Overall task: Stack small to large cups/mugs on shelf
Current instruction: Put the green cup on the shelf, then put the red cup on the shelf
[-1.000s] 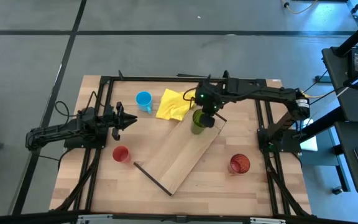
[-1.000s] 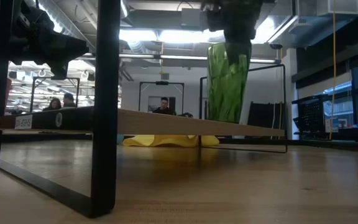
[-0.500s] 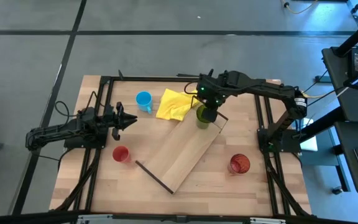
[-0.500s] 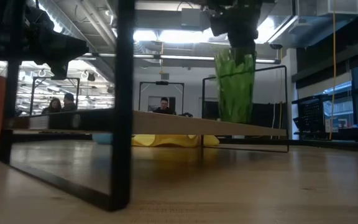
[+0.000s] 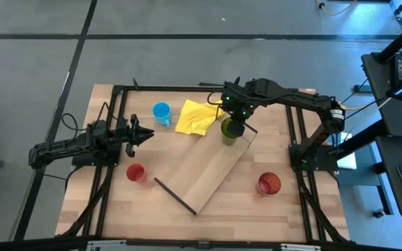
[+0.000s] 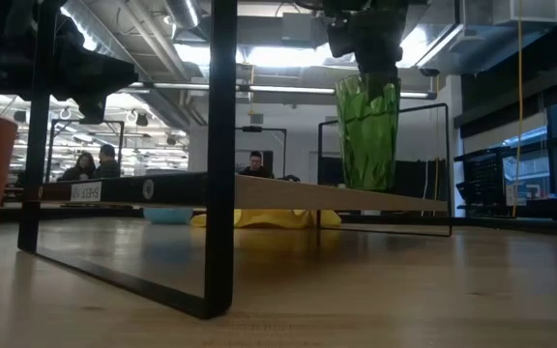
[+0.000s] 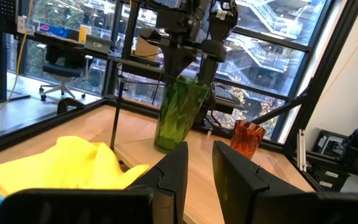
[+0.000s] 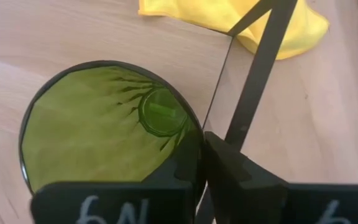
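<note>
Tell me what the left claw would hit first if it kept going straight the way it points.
Probably the green tumbler; it stands on the shelf's far end, dead ahead in the wrist view. Depth is unclear.

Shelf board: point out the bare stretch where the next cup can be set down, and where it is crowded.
The shelf is bare from the green tumbler to its near end bar. The far end is crowded: the right gripper grips the tumbler's rim beside the bar, with the yellow cloth just beyond. The left gripper waits off the board.
</note>
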